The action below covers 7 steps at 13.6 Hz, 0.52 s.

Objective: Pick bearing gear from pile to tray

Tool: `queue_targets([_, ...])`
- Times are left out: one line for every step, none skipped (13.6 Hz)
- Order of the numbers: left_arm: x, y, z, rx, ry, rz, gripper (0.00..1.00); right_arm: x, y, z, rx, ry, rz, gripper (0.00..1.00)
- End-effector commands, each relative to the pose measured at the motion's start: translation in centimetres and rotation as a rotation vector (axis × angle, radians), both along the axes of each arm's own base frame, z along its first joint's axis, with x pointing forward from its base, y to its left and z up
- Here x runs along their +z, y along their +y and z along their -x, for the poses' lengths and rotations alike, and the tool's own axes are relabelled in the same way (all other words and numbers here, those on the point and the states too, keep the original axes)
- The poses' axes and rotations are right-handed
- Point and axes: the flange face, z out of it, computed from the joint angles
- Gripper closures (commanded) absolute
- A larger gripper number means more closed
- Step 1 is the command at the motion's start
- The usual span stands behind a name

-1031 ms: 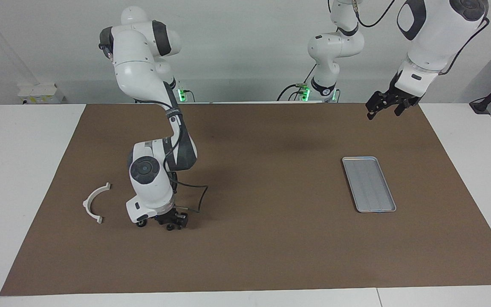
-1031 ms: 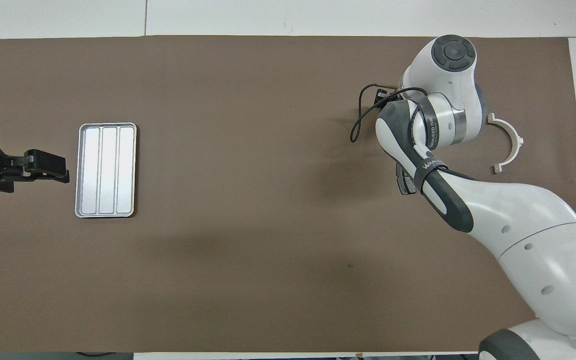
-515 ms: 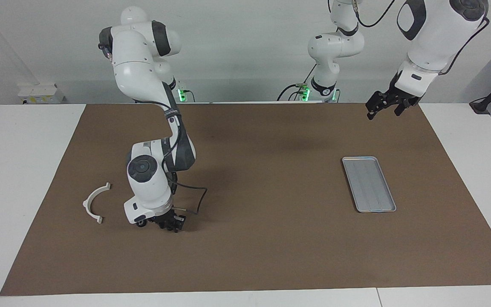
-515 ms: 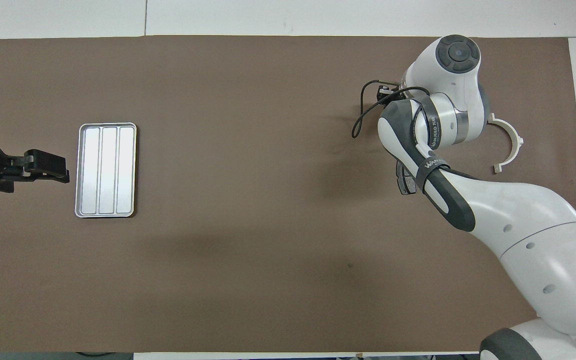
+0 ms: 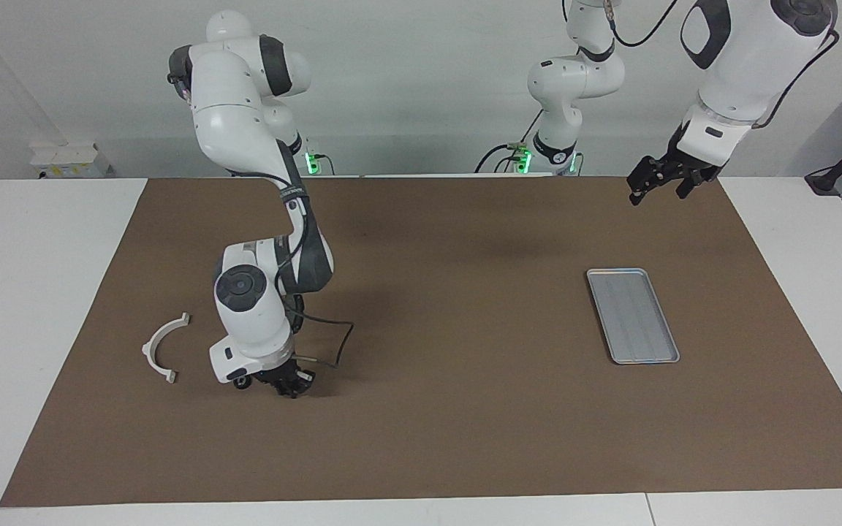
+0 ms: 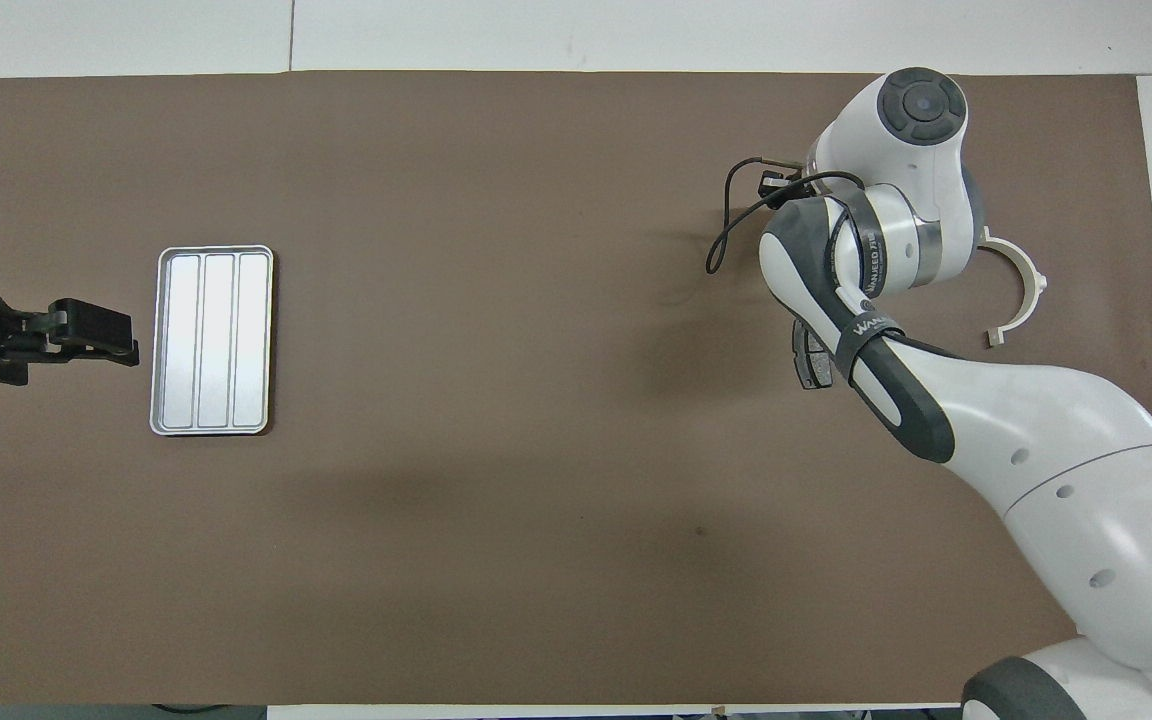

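A brown mat (image 5: pixel 465 438) covers the white table (image 5: pixel 26 292) — a metal tray and a white bracket lie on it.

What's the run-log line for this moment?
right gripper: down at mat by bracket, shut, catch unseen | left gripper: waits raised, open | tray: empty

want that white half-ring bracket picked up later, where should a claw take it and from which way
Probably at the middle of the arc, coming straight down from above. The white half-ring bracket lies flat on the brown mat as a thin curved band with a small foot at each end, so fingers could straddle the band, one inside the curve and one outside. Bare mat lies both inside and outside the curve.
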Motion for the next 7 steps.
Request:
queue_targets([0.3,0.0,0.6,-0.003,0.005,0.015,0.00,-1.5,0.0,0.4,-0.023,0.013,-0.010,1.00])
queue_targets([0.3,0.0,0.6,-0.003,0.007,0.015,0.00,-1.1,0.2,0.4,-0.016,0.015,-0.004,1.00])
queue_targets([0.3,0.0,0.6,-0.003,0.005,0.015,0.00,-0.7,0.1,0.4,-0.015,0.023,0.001,1.00])
queue_targets([0.3,0.1,0.5,-0.002,0.005,0.015,0.00,0.4,0.2,0.5,-0.015,0.039,0.005,1.00])
queue_targets([0.3,0.0,0.6,-0.003,0.005,0.015,0.00,2.4,0.0,0.5,-0.008,0.062,0.015,1.00])
queue_targets([0.3,0.1,0.5,-0.002,0.005,0.015,0.00,4.6,-0.1,0.8,0.001,0.096,0.024,1.00])
queue_targets([0.3,0.0,0.6,-0.003,0.005,0.015,0.00,7.4,0.1,1.1,0.029,0.119,0.028,1.00])
